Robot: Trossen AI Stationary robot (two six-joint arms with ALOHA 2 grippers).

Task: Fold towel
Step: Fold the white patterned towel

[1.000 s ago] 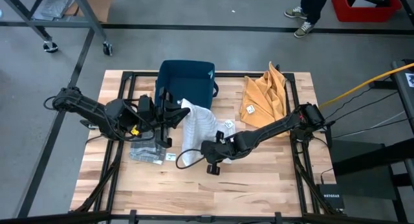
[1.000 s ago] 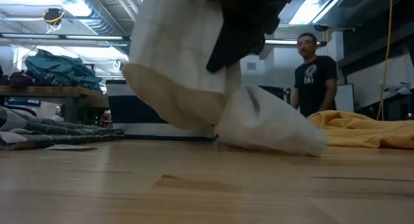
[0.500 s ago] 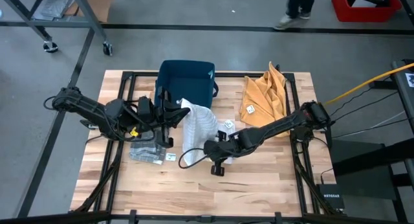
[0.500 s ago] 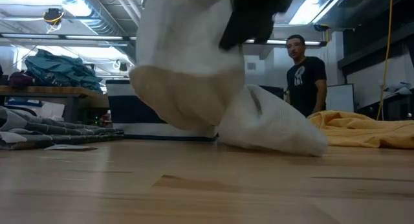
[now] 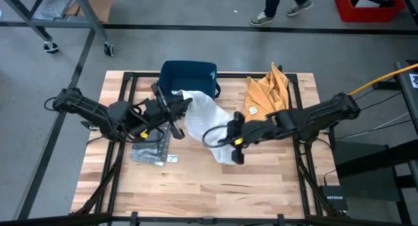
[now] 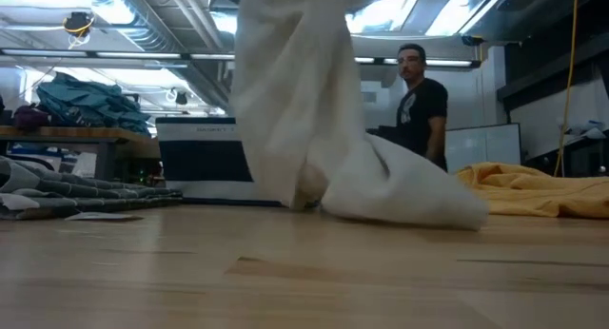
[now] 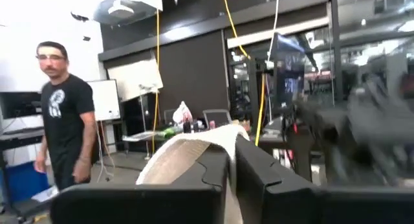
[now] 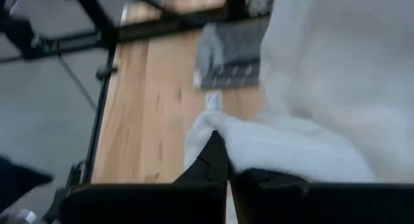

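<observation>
1. Nearest the table's front edge, the right gripper [image 5: 233,137] pinches one edge of the white towel [image 5: 208,125], jaws closed on the cloth, which bunches just past its fingertips [image 8: 213,160].
2. Beside it, the left gripper [image 5: 175,113] clamps the opposite edge, jaws closed on fabric; the towel hangs between the two grips, its lower part dragging on the wooden table [image 5: 196,187].
3. Judged mid-lift: spreading well likely means drawing the grips apart evenly, keeping the held edge taut before laying it flat.
4. Beyond the jaws lie a grey folded cloth [image 5: 151,150], a dark blue bin [image 5: 189,79] and an orange cloth [image 5: 268,95].
5. Farther off, a person [image 6: 419,101] passes.
</observation>
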